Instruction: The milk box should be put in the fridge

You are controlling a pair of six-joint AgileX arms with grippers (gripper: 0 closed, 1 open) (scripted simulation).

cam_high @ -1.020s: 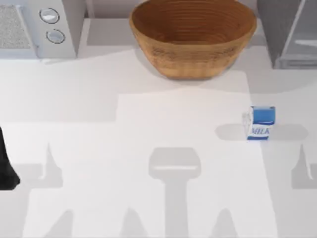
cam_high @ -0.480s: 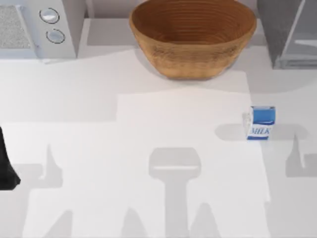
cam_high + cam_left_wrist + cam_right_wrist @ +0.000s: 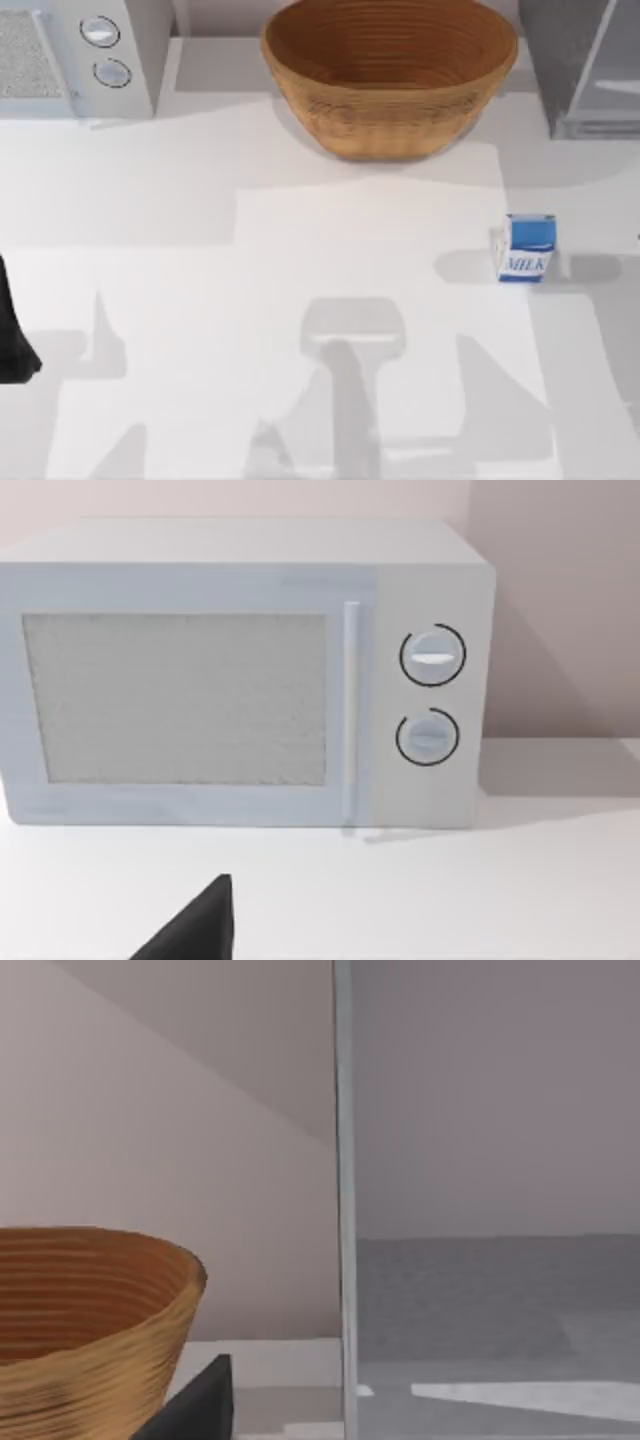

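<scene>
Top view: milk box [image 3: 526,248] stands upright near the surface's [image 3: 300,230] right edge, about mid-depth, "MILK" side facing the front edge. Fridge [image 3: 580,65] sits at the back right corner, well apart from the box. Wicker bowl [image 3: 388,75] is at the back edge, center, between fridge and microwave [image 3: 75,55] at the back left corner. Left arm [image 3: 12,335] is parked at the left edge; its pincer's state can't be told. Right wrist view: bowl rim [image 3: 90,1310] w/ the fridge's glassy panel [image 3: 490,1210] beside it; right pincer's state can't be told either.
</scene>
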